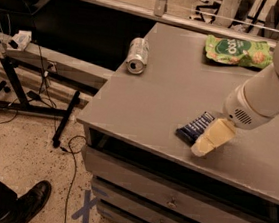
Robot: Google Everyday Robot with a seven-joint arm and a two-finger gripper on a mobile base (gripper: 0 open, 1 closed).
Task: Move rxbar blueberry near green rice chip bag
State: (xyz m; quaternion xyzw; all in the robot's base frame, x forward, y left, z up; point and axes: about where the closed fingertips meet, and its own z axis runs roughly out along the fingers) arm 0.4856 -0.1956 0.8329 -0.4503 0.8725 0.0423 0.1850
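Grey flat counter [156, 100] with drawers below, over a speckled floor. Reaching in from the right, big white robot arm [278, 84]. At the far edge, lying flat, crinkly bright green rice chip bag [237, 50], the goal place. Well apart on the left, silver soda can [137, 56] on its side, not needed. Near the front edge, far from the bag, small navy-blue rxbar blueberry [194, 127]. Lowered at its right end, cream-coloured gripper [209, 141], probably to grasp; open or closed, cannot tell.

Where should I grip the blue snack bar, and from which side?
Probably pinch the snack bar across its narrow width midway, from straight above: it lies flat on the table, long axis diagonal. The gripper sits beside it at the front edge.
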